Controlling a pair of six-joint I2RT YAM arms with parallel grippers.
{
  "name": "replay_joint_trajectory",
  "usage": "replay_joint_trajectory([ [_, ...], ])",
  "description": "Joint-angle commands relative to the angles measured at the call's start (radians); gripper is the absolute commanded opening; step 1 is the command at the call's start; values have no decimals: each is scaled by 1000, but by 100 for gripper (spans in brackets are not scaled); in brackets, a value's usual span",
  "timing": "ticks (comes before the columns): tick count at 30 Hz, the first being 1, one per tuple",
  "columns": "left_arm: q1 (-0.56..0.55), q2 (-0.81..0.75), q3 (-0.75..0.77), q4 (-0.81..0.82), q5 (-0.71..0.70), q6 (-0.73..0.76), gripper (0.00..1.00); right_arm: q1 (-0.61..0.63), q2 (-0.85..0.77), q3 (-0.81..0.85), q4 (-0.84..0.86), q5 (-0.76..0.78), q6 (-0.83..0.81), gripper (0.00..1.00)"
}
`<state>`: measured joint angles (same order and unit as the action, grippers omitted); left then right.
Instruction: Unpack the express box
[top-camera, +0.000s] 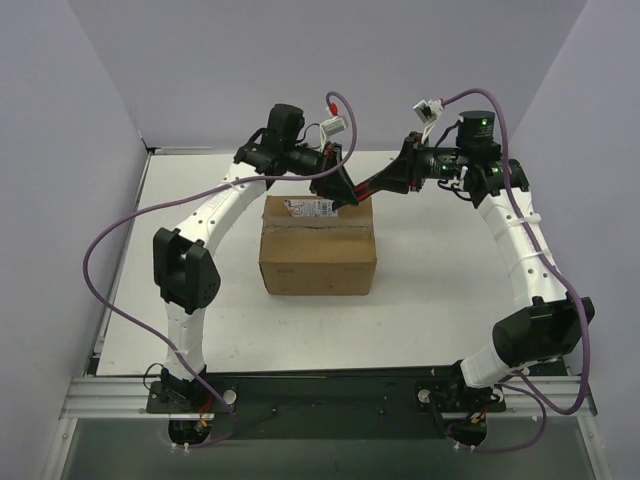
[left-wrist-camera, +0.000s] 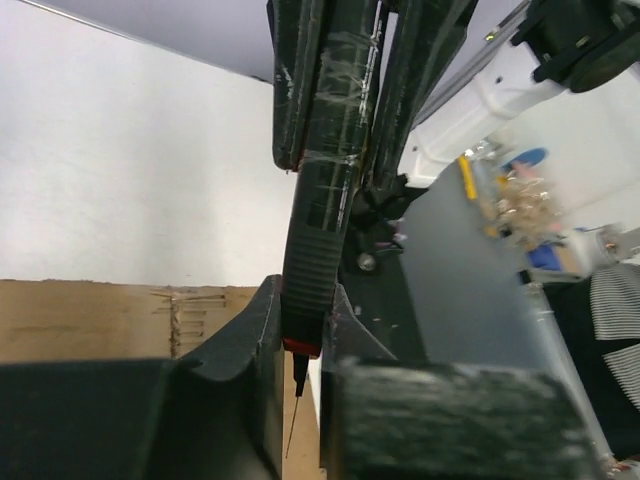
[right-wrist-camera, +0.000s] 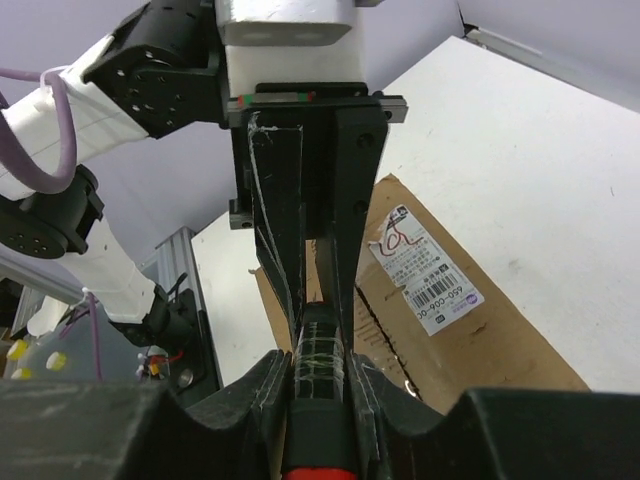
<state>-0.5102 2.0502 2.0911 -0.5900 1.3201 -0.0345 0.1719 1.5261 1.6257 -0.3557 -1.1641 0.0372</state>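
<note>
Above the closed box (top-camera: 318, 262), which sits mid-way across the table (top-camera: 440, 290) nearer its far edge, the left gripper (left-wrist-camera: 300, 330) and right gripper (right-wrist-camera: 320, 370) both pinch a cutter (left-wrist-camera: 315, 220). Stiff, likely light cardboard; best steadied by its side walls and opened at the taped seam (top-camera: 318, 226).

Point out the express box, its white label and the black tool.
express box (top-camera: 318, 278), top external view, near side wall.
white label (right-wrist-camera: 428, 268), right wrist view, printed middle.
black tool (left-wrist-camera: 315, 250), left wrist view, ribbed handle.
</note>
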Motion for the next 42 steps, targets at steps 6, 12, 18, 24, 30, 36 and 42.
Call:
replay_joint_trajectory([
  [6, 6, -48, -301, 1201, 117, -877, 0, 23, 0, 31, 43, -25, 10, 31],
  [12, 6, -51, -312, 1242, 117, -901, 0, 49, -1, 26, 26, -19, -6, 33],
  [18, 7, -48, -313, 1243, 114, -900, 0, 64, -3, 19, 3, -14, -28, 29],
  [24, 4, -45, -313, 1237, 120, -898, 0, 63, -1, 32, 9, 11, -22, 33],
  [30, 4, -41, -315, 1240, 122, -900, 0, 60, 6, 46, 78, -2, 52, 36],
  [36, 6, -36, -316, 1246, 125, -904, 0, 64, 9, 54, 124, -14, 86, 36],
  [42, 6, -33, -315, 1248, 125, -906, 0, 77, 9, 49, 120, -6, 72, 34],
])
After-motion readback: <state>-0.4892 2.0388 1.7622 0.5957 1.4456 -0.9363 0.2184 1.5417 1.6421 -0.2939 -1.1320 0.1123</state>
